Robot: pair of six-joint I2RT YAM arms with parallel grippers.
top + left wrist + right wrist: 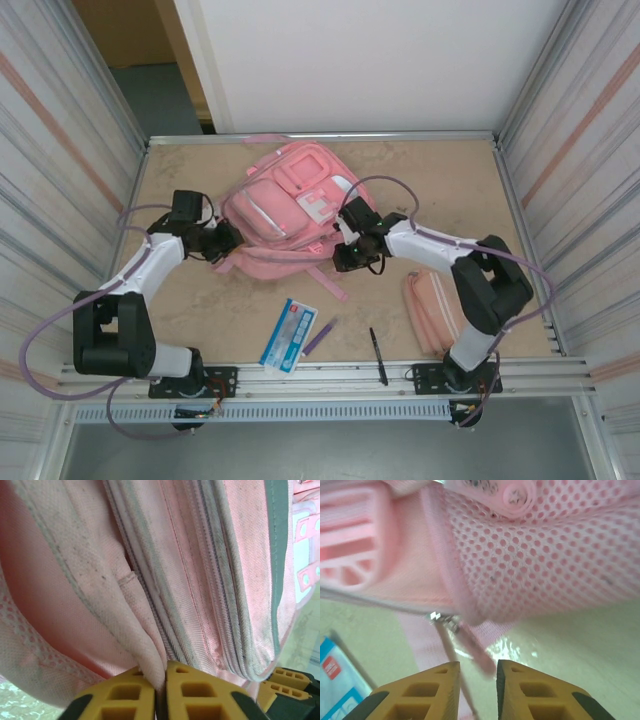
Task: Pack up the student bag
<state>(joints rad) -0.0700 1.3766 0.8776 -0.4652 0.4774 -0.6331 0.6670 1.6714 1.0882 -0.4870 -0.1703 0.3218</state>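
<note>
The student bag [285, 210], a large pink backpack with a white patch, lies flat at the back middle of the table. My left gripper [225, 241] is at its left edge. In the left wrist view that gripper [162, 680] is shut on a pale fold of the bag's fabric [150, 655] beside its zip lines. My right gripper [350, 256] sits at the bag's lower right corner. In the right wrist view it [477, 680] is open by a narrow gap under the mesh side pocket [545, 565], and pink zip pulls [477, 652] dangle loosely between the fingers.
A slim pink pencil case [435, 310] lies by the right arm. Near the front edge are a blue-and-white packet [288, 335], a purple pen [318, 338] and a black pen [377, 355]. A pink strap [328, 282] trails from the bag. Metal walls enclose the table.
</note>
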